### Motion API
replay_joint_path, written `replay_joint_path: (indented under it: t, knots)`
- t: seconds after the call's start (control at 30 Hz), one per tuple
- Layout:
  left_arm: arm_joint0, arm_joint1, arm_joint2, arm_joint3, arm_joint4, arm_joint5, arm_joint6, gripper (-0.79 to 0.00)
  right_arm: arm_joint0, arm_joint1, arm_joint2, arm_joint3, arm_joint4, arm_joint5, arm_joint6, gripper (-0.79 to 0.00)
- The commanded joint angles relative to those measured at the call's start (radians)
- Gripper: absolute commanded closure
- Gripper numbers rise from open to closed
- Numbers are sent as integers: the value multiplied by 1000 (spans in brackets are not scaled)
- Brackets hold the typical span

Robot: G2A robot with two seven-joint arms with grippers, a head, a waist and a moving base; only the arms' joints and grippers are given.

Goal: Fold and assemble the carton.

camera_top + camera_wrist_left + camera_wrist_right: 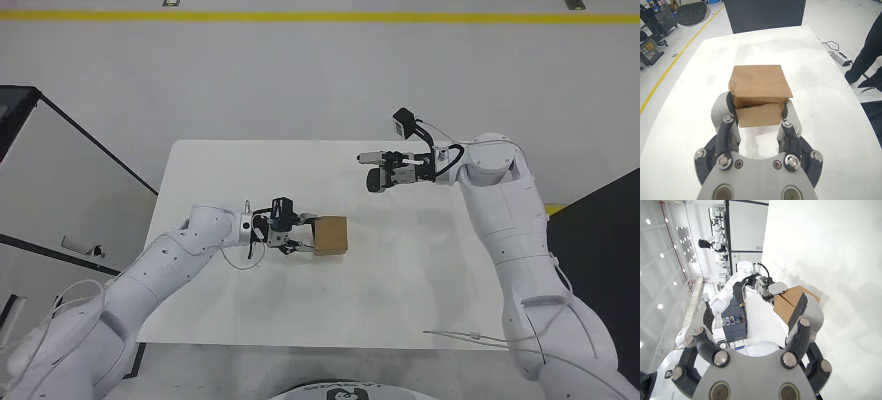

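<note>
The left claw (758, 107) grips the near end of the carton (758, 81), which rests on the tabletop (689, 117) between its fingers. The right claw (755, 308) hangs spread wide, well apart.

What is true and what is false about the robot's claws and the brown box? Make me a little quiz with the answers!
1. The carton sits on the white table. True.
2. The left claw grips one end of the carton, with a finger on each side. True.
3. The right claw holds the carton too. False: it is open, empty and well apart from the carton.
4. The carton is blue. False: it is brown cardboard.
</note>
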Motion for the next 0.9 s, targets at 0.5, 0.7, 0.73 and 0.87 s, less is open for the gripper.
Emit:
replay_joint_path:
  t: [0.5, 0.7, 0.73, 0.87]
  knots:
    - [0, -22, 15, 59, -1, -10, 81, 0, 0, 0, 0, 0, 0, 0, 0, -785]
    - [-20, -50, 48, 136, 33, 15, 135, 0, 0, 0, 0, 0, 0, 0, 0, -785]
    - [-21, -56, 53, 150, 30, 13, 147, 0, 0, 0, 0, 0, 0, 0, 0, -785]
    - [-35, -78, 73, 197, 38, 15, 177, 0, 0, 0, 0, 0, 0, 0, 0, -785]
